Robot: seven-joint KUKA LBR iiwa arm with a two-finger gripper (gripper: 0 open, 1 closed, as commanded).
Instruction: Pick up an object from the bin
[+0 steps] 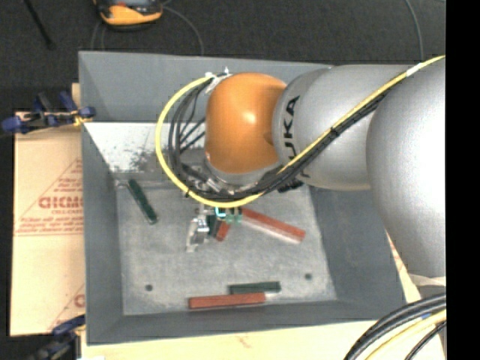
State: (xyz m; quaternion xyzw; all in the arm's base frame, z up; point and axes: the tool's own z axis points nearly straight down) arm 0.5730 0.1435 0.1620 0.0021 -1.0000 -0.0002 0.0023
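My gripper [199, 232] reaches down into the middle of the bin, just under the arm's orange cover. Right beside it lies a long orange-red stick [276, 226], slanting down to the right; its left end sits against the gripper, and whether it is gripped I cannot tell. A dark green stick [142, 201] lies slanted on the floor to the left, well apart from the gripper.
Near the bin's front wall lie a short dark green stick [255, 286] and, just below it, a long red-brown stick [226, 301]. The arm and its cables cover the back and right of the bin. Dark specks mark the back left corner.
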